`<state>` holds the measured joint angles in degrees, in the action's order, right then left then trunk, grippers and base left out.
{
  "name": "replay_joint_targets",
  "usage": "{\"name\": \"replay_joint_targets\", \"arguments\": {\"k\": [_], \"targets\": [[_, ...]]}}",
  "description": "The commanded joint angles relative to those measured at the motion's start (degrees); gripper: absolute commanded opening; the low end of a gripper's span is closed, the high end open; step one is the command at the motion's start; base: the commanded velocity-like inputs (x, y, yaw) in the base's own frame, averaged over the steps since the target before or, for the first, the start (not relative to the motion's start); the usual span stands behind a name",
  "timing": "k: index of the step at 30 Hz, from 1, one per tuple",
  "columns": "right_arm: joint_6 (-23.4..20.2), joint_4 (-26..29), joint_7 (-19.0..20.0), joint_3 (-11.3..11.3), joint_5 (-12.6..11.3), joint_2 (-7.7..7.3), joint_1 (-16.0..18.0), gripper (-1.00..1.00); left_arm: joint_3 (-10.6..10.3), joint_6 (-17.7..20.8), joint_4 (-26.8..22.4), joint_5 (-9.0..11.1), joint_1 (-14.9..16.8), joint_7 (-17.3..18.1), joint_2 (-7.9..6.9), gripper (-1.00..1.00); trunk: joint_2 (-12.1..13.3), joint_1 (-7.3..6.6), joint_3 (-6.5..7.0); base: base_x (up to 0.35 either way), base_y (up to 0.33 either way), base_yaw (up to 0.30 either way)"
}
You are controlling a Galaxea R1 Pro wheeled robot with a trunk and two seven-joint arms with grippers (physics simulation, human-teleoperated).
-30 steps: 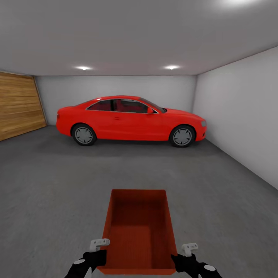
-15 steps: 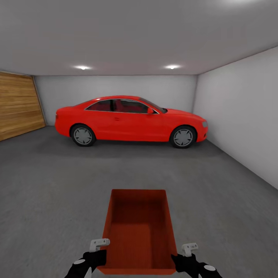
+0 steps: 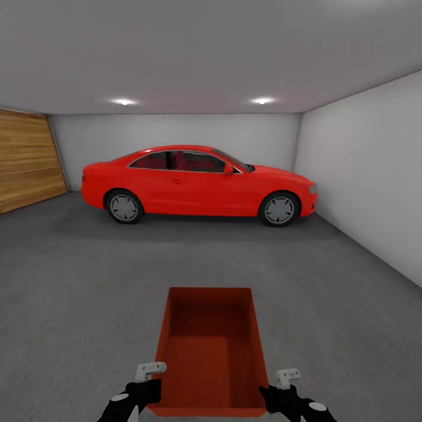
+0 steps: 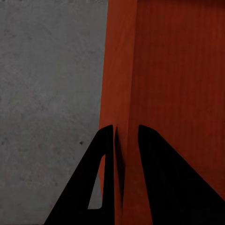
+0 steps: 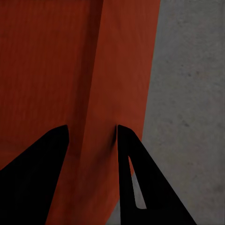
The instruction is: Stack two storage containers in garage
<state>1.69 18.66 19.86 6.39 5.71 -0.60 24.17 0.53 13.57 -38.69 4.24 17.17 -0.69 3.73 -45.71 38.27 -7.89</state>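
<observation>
1 orange-red bin, open and empty, carried above the grey garage floor. Left pincer clenched on its left wall, right pincer on its right wall. Red car parked beyond.

Bin's right in front of you, car way behind it.
Your bin sits between both grippers; car against the back wall, door on the left.
</observation>
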Motion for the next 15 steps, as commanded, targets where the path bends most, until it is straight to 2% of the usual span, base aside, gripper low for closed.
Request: {"name": "replay_joint_targets", "arguments": {"k": [1, 4, 15], "targets": [[0.1, -0.2, 0.6, 0.1, 1.2, 0.69, 0.0, -1.00, 0.3, -0.7, -0.2, 0.3, 0.1, -0.2, 0.76, -1.00, -0.1, 0.04, -0.09, 0.225, 0.000, 0.000], [0.1, -0.2, 0.4, 0.1, 1.2, 0.69, 0.0, -1.00, 0.3, -0.7, -0.2, 0.2, 0.1, -0.2, 0.76, -1.00, -0.1, 0.04, -0.08, 0.232, 0.000, -0.102], [0.0, -0.3, 0.5, 0.1, 1.2, 0.69, 0.0, -1.00, 0.3, -0.7, -0.2, 0.2, 0.1, -0.2, 0.75, -1.00, -0.1, 0.04, 0.21, 0.279, 0.000, -0.264]]}}
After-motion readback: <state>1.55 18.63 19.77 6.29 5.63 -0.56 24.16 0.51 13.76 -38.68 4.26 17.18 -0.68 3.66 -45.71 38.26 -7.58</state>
